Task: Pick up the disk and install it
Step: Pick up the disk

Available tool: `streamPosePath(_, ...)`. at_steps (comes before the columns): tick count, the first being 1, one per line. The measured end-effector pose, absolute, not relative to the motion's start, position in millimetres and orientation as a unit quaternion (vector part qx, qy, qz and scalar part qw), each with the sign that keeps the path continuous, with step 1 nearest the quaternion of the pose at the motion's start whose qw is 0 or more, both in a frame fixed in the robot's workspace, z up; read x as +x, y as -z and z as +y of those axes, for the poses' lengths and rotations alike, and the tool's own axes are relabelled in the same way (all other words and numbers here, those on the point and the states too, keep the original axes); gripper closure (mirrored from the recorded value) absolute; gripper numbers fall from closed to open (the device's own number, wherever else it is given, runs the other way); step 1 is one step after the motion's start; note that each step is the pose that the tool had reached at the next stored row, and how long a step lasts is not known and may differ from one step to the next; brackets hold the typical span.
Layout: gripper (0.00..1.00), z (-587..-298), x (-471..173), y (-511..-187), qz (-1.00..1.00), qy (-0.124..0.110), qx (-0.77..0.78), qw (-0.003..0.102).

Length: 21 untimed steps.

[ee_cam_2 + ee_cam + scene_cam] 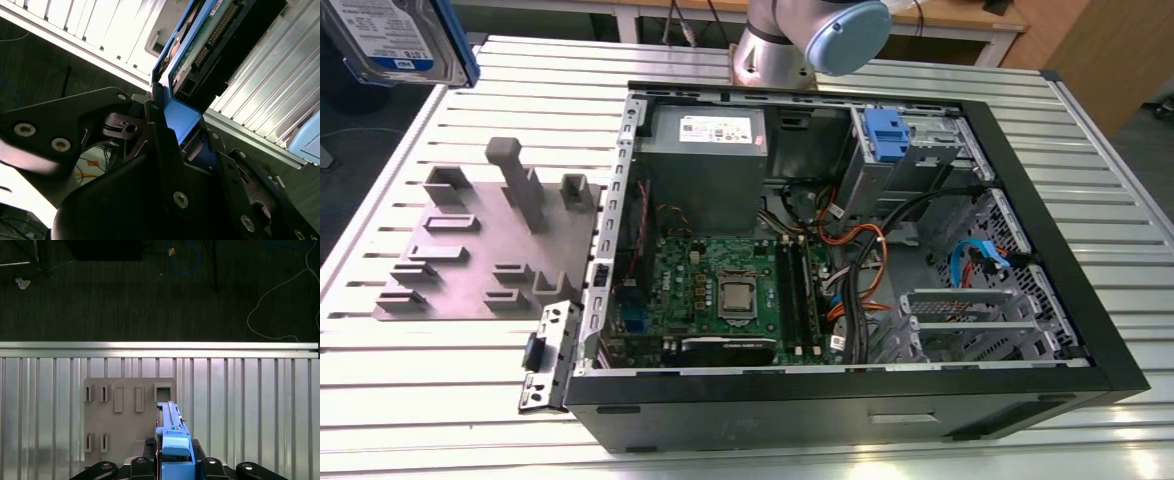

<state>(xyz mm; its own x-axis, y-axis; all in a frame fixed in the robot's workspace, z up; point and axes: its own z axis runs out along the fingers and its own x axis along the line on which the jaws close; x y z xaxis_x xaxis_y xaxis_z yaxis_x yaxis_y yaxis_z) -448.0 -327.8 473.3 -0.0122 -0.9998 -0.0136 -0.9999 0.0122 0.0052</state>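
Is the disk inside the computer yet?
No, it is out. The gripper holds the disk up in the air, apart from the open computer case.

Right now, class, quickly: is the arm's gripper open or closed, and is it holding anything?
Gripper: closed, holding the disk.

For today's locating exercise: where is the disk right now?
The disk sits in the claw, at the exterior view's top left, above the grey holder plate.

Disk (170,416) in pincer (175,466), above fixture plate (120,427)
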Motion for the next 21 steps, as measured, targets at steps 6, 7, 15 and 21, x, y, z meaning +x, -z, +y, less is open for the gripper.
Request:
streamPosePath(6,0.63,-327.8,-448.0,-474.9,0.711,-0.007,-0.703,0.003)
streamPosePath(7,0.63,-327.8,-448.0,-475.1,0.711,-0.007,-0.703,0.003)
streamPosePath(15,0.63,-327.8,-448.0,-481.5,0.711,-0.007,-0.703,0.003)
streamPosePath(21,0.63,-327.8,-448.0,-483.1,0.711,-0.007,-0.703,0.003)
